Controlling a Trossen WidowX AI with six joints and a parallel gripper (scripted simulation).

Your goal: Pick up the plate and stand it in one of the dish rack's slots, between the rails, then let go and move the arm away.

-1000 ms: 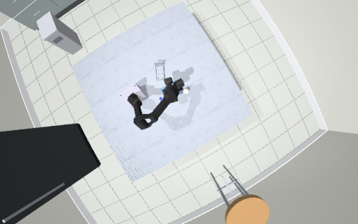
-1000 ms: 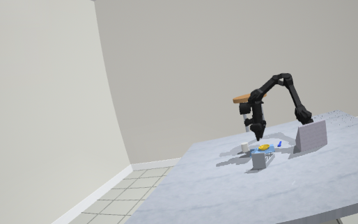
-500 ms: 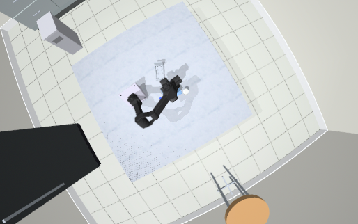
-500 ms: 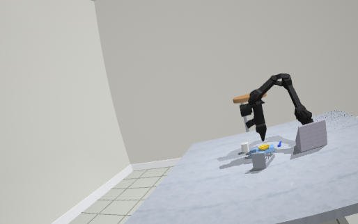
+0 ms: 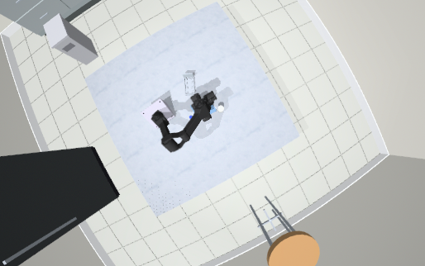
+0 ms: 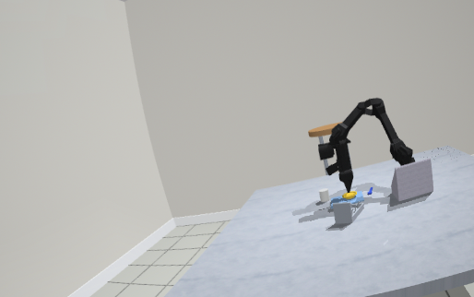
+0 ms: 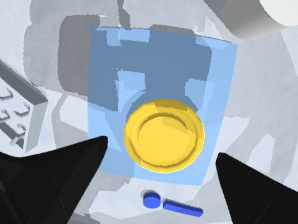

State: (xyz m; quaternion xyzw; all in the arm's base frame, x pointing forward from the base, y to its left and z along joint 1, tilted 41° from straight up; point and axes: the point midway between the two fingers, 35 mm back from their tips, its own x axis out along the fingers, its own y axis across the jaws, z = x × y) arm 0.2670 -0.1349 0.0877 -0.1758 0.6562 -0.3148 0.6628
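Note:
The yellow plate lies flat on a blue mat; the arm hides it in the top view. My gripper is open and points down over the plate. In the wrist view its two fingertips stand on either side of the plate with gaps to its rim, and nothing is held between them. How far the tips are above the mat is hard to tell. The grey dish rack stands beside the mat, at the left edge of the wrist view, with no plate in it.
A white cup stands near the mat's far corner. A small blue bar and a blue disc lie just off the mat's near edge. A pinkish wedge-shaped block stands by the arm's base.

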